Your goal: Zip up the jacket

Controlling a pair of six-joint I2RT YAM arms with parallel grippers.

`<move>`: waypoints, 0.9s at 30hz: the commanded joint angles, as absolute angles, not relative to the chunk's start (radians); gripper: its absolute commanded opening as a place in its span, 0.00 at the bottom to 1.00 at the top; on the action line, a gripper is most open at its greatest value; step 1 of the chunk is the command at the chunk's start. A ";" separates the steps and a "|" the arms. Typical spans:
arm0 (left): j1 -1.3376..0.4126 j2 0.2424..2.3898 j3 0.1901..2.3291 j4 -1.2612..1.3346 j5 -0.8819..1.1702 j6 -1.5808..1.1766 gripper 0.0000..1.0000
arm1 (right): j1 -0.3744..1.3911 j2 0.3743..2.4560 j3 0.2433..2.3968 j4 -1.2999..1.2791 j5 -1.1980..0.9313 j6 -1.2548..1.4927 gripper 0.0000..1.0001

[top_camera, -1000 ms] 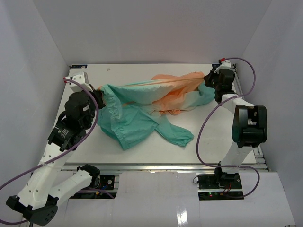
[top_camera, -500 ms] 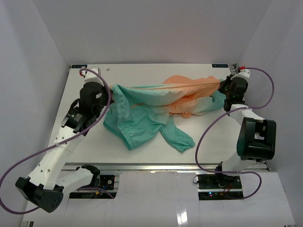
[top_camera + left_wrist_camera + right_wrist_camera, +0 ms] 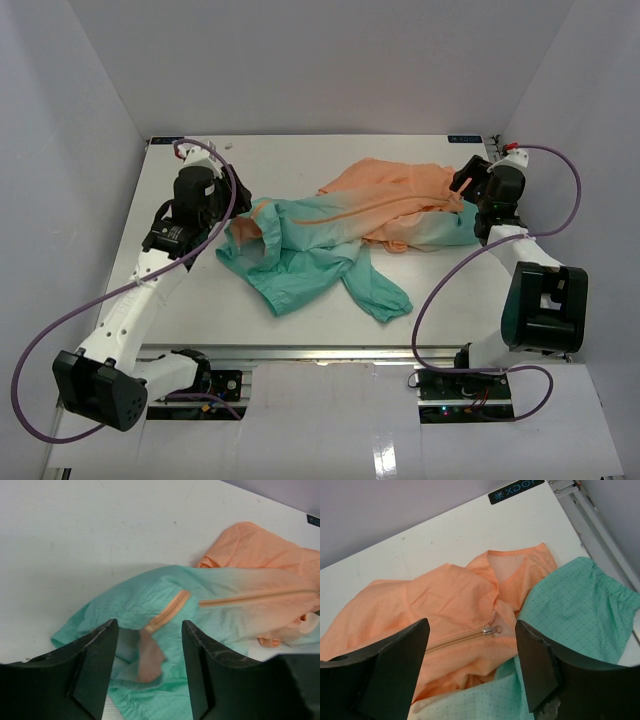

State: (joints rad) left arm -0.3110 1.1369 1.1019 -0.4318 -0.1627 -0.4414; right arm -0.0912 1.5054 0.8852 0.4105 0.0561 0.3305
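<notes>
- Lying crumpled across the middle of the white table (image 3: 300, 160), the jacket (image 3: 345, 225) fills the room between the two grippers. Its teal end is nearest the left gripper (image 3: 148, 627) and its peach end nearest the right gripper (image 3: 471, 625).
- The left gripper's fingers stand well apart and grip nothing. Teal cloth and a short run of peach zipper tape (image 3: 167, 611) lie below and just beyond the fingertips.
- The right gripper's fingers are spread wide and are also empty. The zipper pull (image 3: 492, 629) shows in the gap between them, on peach cloth beneath.
- Beyond the left fingertips, past the cloth, bare table runs on to the far edge.
- Beyond the right fingertips there is a strip of bare table, then a black label (image 3: 515, 490) at the far edge.
- Outside the right-hand finger in the right wrist view, a teal elastic cuff (image 3: 615, 597) lies near the metal rail (image 3: 590, 515) along the table's side.
- White walls (image 3: 80, 150) stand close around three sides of the table.
- A teal sleeve (image 3: 378, 290) trails toward the near edge and stops short of it.
- The zipper line breaks off under a fold, so it cannot be told whether its halves are joined.
- A peach flap (image 3: 150, 657) between the left fingers is blurred.
- The bottom edge of each wrist view cuts off the finger bases.
- In the top view the right gripper's fingertips are in plain sight.
</notes>
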 commanded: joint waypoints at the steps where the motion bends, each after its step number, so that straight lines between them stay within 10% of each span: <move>1: -0.307 1.097 1.147 -0.378 -0.054 -0.411 0.82 | 0.011 1.420 0.972 0.313 0.018 0.296 0.94; 12: -0.532 1.135 1.141 -0.293 0.142 -0.423 0.98 | 0.350 1.228 1.168 -0.260 0.191 0.273 0.90; 27: -0.728 0.840 0.765 0.039 0.083 -0.325 0.98 | 0.482 0.695 0.770 -0.252 0.027 0.249 0.90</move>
